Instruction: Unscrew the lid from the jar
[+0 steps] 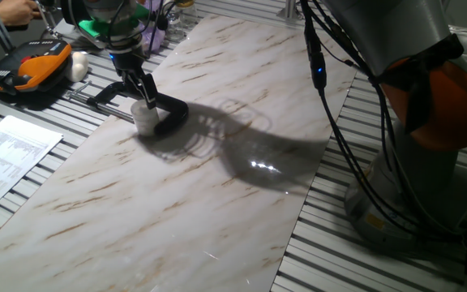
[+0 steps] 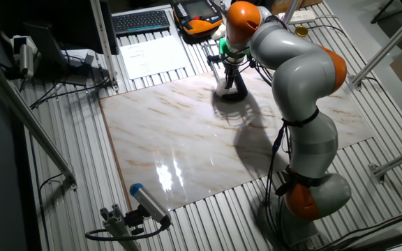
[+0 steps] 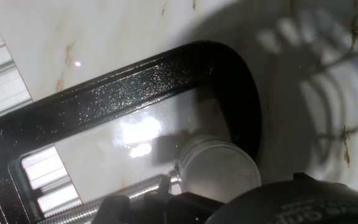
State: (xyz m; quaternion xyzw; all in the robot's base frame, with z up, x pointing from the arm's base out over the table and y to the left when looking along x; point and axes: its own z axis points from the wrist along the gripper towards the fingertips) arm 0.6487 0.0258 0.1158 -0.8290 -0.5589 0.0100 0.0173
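The jar (image 1: 146,120) is small, white and stands on the marble, held in a black C-clamp (image 1: 171,113). Its round whitish lid (image 3: 219,169) sits on top and fills the lower middle of the hand view. My gripper (image 1: 145,100) is right at the jar's top, its dark fingers (image 1: 150,91) reaching down to the lid. In the hand view the blurred fingers (image 3: 278,202) overlap the lid's lower edge. Whether they press on the lid does not show. The other fixed view shows the gripper (image 2: 228,75) over the jar (image 2: 225,88).
The clamp's frame (image 3: 135,84) curves around the jar, and its screw (image 3: 98,205) runs off to the left. An orange and black pendant (image 1: 27,69), a white lump (image 1: 79,65) and papers (image 1: 6,154) lie left of the marble board. The arm's base (image 1: 428,122) stands at the right.
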